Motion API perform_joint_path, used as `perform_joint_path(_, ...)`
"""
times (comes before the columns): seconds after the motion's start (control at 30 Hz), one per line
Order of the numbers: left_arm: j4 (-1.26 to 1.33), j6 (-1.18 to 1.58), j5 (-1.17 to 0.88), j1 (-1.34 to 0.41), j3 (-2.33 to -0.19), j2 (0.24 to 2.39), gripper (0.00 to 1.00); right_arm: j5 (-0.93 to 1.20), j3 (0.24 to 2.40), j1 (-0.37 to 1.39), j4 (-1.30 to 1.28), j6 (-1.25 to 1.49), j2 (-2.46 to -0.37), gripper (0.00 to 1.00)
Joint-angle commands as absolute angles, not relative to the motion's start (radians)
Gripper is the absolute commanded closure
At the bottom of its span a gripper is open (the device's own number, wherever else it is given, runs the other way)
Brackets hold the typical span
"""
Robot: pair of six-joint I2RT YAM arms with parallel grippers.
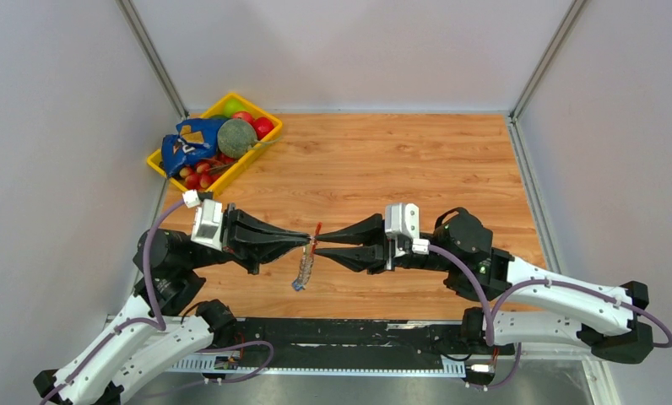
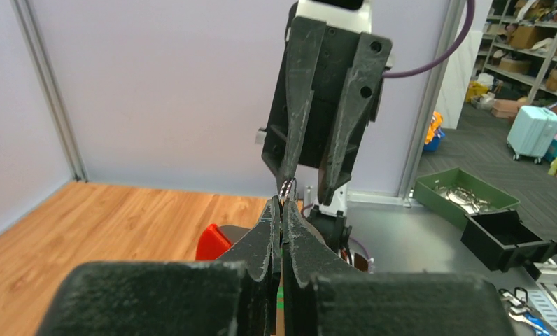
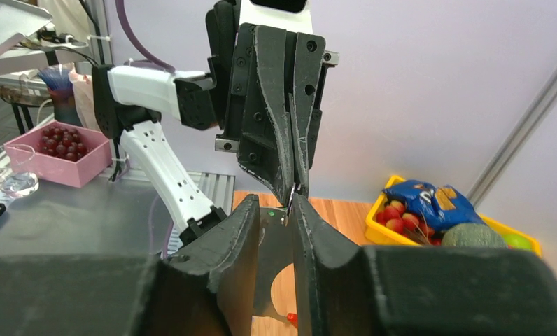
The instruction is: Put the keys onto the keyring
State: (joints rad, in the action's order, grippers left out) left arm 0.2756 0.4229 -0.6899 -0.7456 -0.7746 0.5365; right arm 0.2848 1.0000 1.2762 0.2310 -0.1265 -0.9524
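Keyring [image 1: 306, 268], seemingly light, limp and slippery, hangs from clenched left jaws at its stiff top ring, the best hold; right jaws at 3 o'clock stand parted.

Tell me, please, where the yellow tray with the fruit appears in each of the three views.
Top external: the yellow tray sits in the upper left, at the far left corner of the table.
Left wrist: not in this picture.
Right wrist: lower right, behind the near fingers, by the wall.
Shared landmark: the wooden table top, which shows in all three views.
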Motion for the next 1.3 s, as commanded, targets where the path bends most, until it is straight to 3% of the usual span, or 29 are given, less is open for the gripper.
perform_joint_path(0.0, 0.130, 0.351, -0.672, -0.744, -0.834, 0.548, 1.00, 0.234, 1.072, 1.284, 0.055, -0.169, -0.898, 0.73)
perform_joint_path(0.5, -0.186, 0.235, -0.765, -0.743, -0.923, 0.575, 1.00, 0.189, 1.280, 1.283, -0.417, -0.144, -0.976, 0.64)
perform_joint_path(0.77, -0.362, 0.133, -0.788, -0.744, -0.984, 0.610, 1.00, 0.208, 1.305, 1.284, -0.458, -0.076, -1.009, 0.64)
perform_joint_path(1.27, -0.421, 0.085, -0.779, -0.744, -0.990, 0.616, 1.00, 0.205, 1.334, 1.279, -0.464, -0.016, -1.097, 0.72)
